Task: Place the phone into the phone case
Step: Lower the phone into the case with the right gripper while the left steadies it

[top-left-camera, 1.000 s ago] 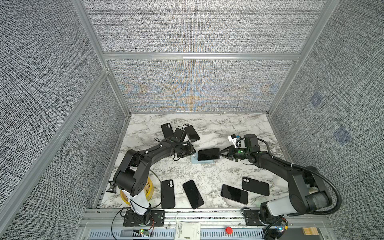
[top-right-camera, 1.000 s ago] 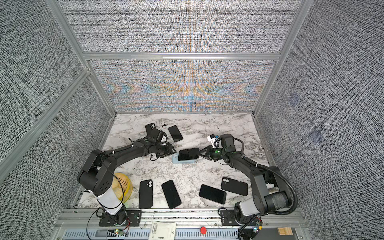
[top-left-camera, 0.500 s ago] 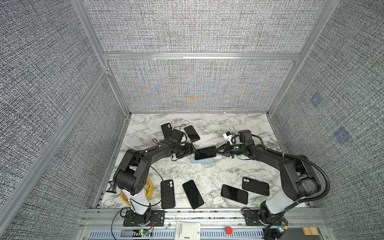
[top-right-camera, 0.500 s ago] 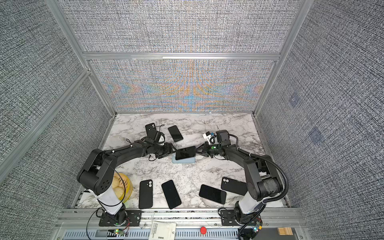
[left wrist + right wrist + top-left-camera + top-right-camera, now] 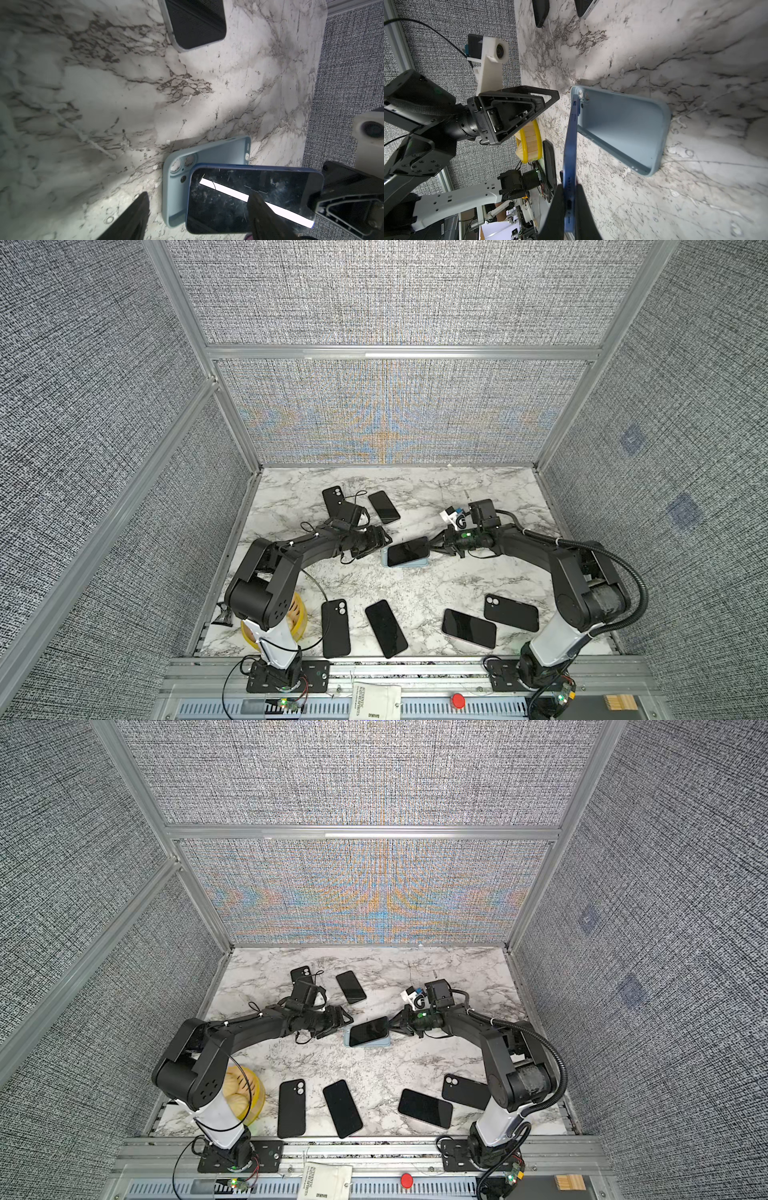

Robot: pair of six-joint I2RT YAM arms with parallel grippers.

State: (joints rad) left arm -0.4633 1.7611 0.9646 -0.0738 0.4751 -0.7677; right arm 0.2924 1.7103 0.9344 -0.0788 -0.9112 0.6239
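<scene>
With the right tool pinching the phone by its end, I'd lower it level into the blue case while the wide-open left tool braces it.

Lettering in view: none legible.
A white printed pouch on the front rail, at 6 o'clock in both top views, carries several lines of dark lettering turned sideways, too small to make out.
</scene>
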